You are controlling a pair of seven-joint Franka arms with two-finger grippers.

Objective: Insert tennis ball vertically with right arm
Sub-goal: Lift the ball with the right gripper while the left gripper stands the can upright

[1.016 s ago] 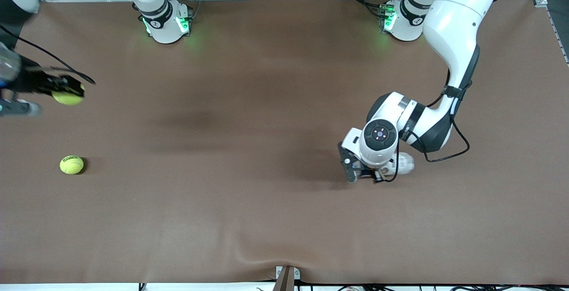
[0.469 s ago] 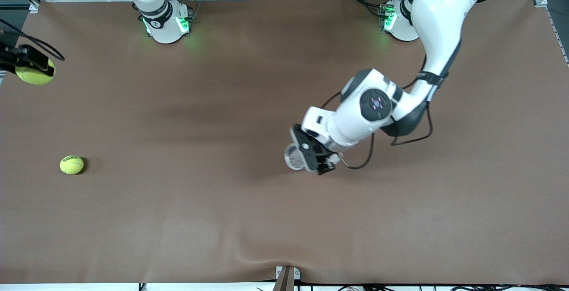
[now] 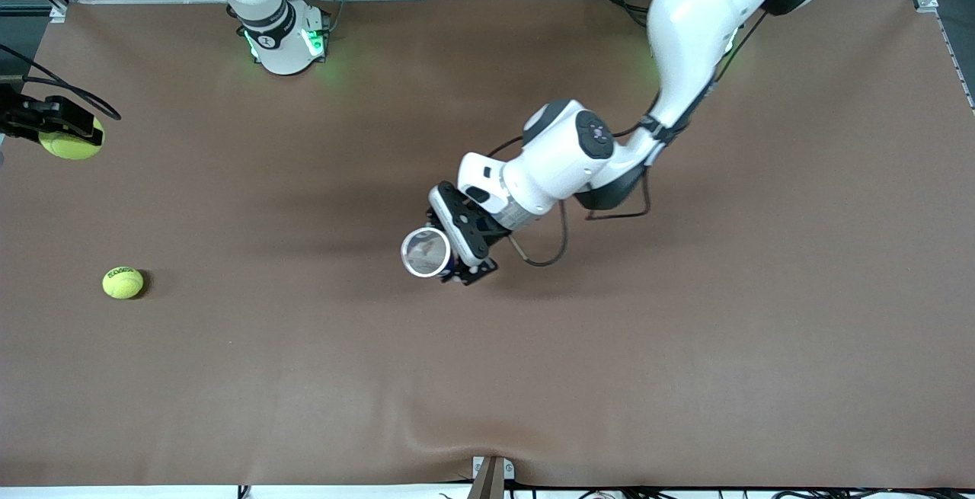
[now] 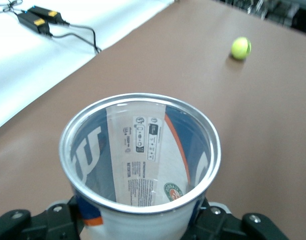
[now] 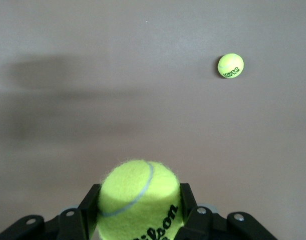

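Note:
My right gripper (image 3: 67, 135) hangs over the table's edge at the right arm's end, shut on a yellow tennis ball (image 3: 72, 142). In the right wrist view the ball (image 5: 138, 197) fills the space between the black fingers (image 5: 87, 205). A second tennis ball (image 3: 123, 283) (image 5: 230, 65) (image 4: 241, 48) lies on the brown table. Over the table's middle my left gripper (image 3: 455, 254) is shut on a clear ball can (image 3: 426, 253) with a metal rim. The can's open mouth (image 4: 140, 155) points up and it looks empty inside.
The right arm's base (image 3: 286, 38) stands at the table's back edge. A small bracket (image 3: 491, 476) sits at the table's edge nearest the front camera. The left wrist view shows a white floor area with black adapters and cables (image 4: 42, 17) off the table.
The left arm swung the can from its own end of the table to the middle and turned its mouth upward. The right gripper carried its ball out toward the table's edge.

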